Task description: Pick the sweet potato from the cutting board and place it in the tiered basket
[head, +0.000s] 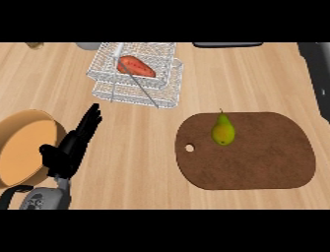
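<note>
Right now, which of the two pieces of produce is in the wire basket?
The reddish-orange sweet potato, lying in the white tiered basket at the counter's far side. The other piece, the yellow-green pear, sits on the brown cutting board.

My left hand (69, 147): black, on my grey forearm (48, 198).
Sweet potato (136, 66): orange-red.
Tiered basket (106, 90): white wire mesh.
Pear (223, 131): yellow-green.
Cutting board (262, 160): dark brown, faintly mottled.
Bowl (20, 150): orange-brown outside, lighter tan-orange inside.
Counter (146, 152): pale wood, streaked grain.
</note>
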Action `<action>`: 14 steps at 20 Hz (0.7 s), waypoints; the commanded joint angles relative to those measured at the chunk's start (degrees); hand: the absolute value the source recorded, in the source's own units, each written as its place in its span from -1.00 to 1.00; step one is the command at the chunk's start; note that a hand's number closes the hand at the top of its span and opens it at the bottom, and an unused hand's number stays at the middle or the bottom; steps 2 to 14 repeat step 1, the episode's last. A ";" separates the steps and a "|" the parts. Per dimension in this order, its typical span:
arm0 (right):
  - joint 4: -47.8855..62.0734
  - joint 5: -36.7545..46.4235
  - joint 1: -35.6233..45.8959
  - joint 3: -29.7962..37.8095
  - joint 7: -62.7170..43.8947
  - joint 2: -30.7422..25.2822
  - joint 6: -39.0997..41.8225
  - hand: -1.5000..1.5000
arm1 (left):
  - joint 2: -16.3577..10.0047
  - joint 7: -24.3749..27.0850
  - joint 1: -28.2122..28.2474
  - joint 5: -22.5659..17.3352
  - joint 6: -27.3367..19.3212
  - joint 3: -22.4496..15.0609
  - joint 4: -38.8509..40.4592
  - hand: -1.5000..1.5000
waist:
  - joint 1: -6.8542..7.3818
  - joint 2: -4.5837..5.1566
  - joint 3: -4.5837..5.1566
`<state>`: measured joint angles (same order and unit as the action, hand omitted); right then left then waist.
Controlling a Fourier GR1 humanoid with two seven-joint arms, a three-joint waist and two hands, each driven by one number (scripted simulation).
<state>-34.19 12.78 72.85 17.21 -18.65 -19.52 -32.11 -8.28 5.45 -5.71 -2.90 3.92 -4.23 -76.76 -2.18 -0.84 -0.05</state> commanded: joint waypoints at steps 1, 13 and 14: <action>-9.56 -1.89 -6.86 -0.98 -3.89 -5.09 8.64 -1.00 | -2.29 -1.28 1.70 -1.82 1.80 1.83 -2.28 0.00 | -0.68 -0.52 0.03; -9.56 -1.89 -6.86 -0.98 -3.89 -5.09 8.64 -1.00 | -2.29 -1.28 1.70 -1.82 1.80 1.83 -2.28 0.00 | -0.68 -0.52 0.03; -9.56 -1.89 -6.86 -0.98 -3.89 -5.09 8.64 -1.00 | -2.29 -1.28 1.70 -1.82 1.80 1.83 -2.28 0.00 | -0.68 -0.52 0.03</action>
